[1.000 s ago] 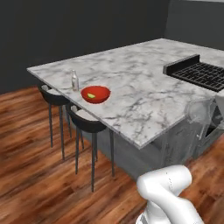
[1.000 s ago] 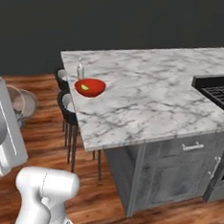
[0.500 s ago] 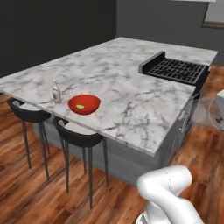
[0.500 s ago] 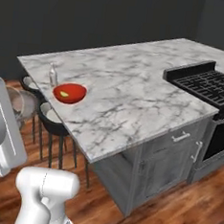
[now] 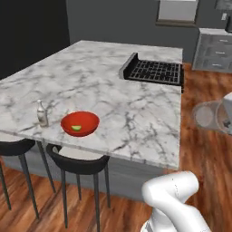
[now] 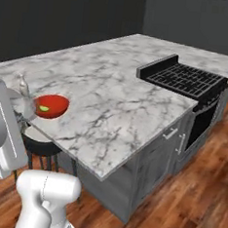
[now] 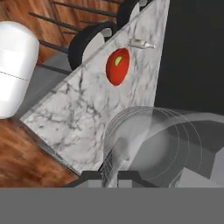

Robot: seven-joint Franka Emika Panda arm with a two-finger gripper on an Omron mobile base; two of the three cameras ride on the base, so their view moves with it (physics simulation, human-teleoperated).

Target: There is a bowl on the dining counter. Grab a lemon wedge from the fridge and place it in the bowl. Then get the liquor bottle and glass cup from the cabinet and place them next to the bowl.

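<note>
The red bowl [image 5: 80,123] sits near the front left edge of the dining counter [image 5: 136,104], with the lemon wedge [image 5: 76,128] inside it. Just left of the bowl stands the liquor bottle [image 5: 42,113]. My gripper [image 5: 224,116] hangs off the counter's right side, over the wood floor, shut on the glass cup [image 5: 206,117]. In the hand view the glass cup [image 7: 153,144] fills the foreground around my gripper [image 7: 116,168]; beyond it lie the bowl [image 7: 118,65], the lemon wedge [image 7: 117,62] and the bottle [image 7: 141,43]. The right base view shows the bowl [image 6: 52,105] and bottle [image 6: 24,86].
A black grated cooktop [image 5: 154,71] is set into the counter's far right part. Two black stools [image 5: 77,163] stand under the front edge by the bowl. Grey drawer units [image 5: 215,52] line the back wall. An oven front [image 6: 203,124] faces the wood floor.
The whole picture has shifted: the base has driven around the counter, so the bowl and bottle now appear nearer and lower left. The glass cup stays in my shut gripper.
</note>
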